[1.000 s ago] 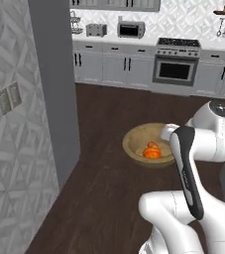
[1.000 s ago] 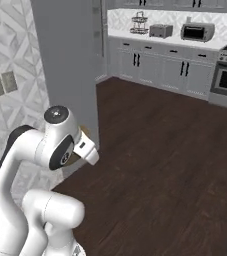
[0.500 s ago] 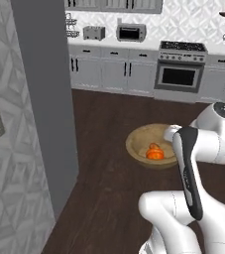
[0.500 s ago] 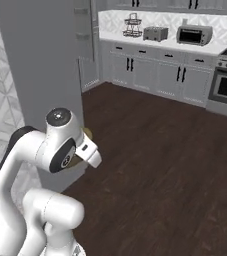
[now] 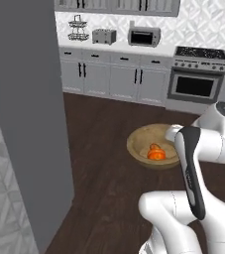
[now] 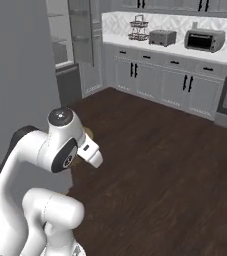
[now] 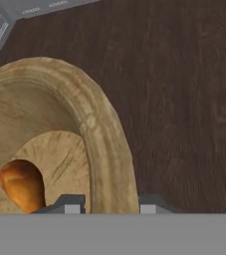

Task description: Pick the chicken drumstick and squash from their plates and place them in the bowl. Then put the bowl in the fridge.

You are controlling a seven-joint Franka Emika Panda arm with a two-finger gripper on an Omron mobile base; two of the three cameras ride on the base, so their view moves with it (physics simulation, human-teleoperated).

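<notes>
The jaws gripped the rim of the bowl [image 7: 104, 144] above the dark wood floor [image 5: 99, 134]; the squash [image 5: 156, 153] and chicken drumstick [image 7: 22, 185] lay inside, the fridge [image 5: 27, 114] still ahead on the left.

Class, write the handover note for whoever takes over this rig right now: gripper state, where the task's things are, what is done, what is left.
Gripper: shut on the bowl, fingers straddling its rim, carrying it above the dark floor.
Squash: in the bowl.
Chicken drumstick: in the bowl too.
Fridge: ahead on the left, interior shelves visible.
Done: both foods are in the bowl; bowl is lifted.
Left: bring the bowl to the fridge, set it on a shelf, release.
</notes>
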